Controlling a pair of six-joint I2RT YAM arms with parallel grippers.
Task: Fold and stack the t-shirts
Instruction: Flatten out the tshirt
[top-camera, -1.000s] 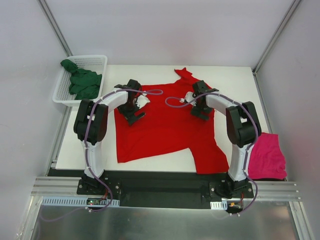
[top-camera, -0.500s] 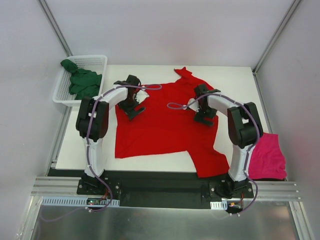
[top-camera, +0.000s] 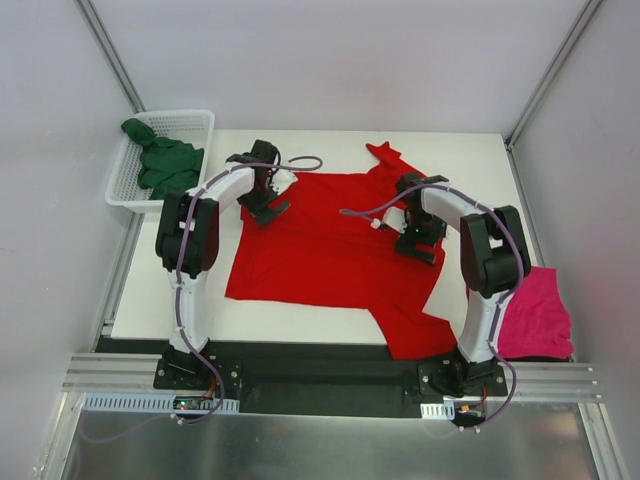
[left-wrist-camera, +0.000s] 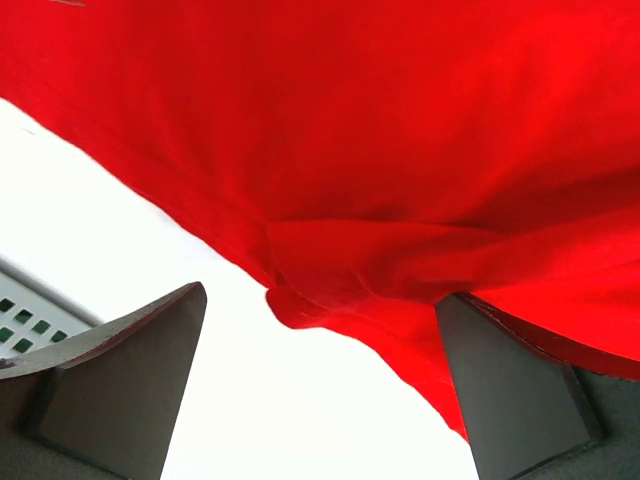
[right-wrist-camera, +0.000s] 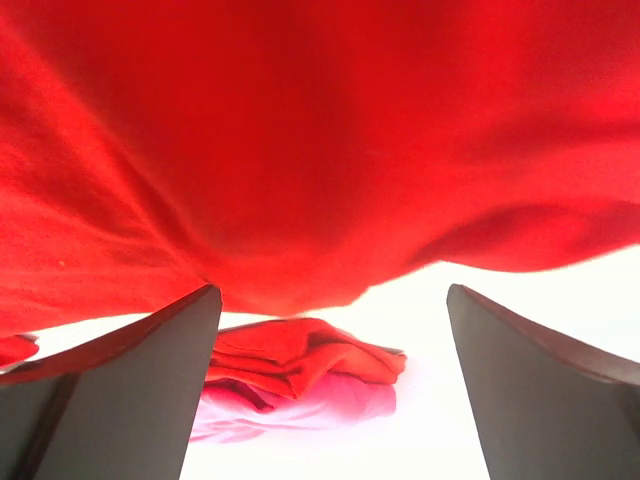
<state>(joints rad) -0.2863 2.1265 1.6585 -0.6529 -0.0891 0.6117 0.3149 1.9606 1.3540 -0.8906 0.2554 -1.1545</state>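
Left pincer and right pincer, jaws apart, have slid a little, the left toward the far side, the right toward the near side, leaving the red t-shirt flatter, ready for folding.

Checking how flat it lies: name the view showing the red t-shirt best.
Top external: nearly the whole red t-shirt is visible, outline and all. Both wrist views show only close patches of its cloth and edges.

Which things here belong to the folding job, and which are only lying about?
For the job: bright red cloth t-shirt; dark green cloth t-shirt; magenta-pink cloth t-shirt.
Only lying about: white plastic mesh basket, holding the green one.
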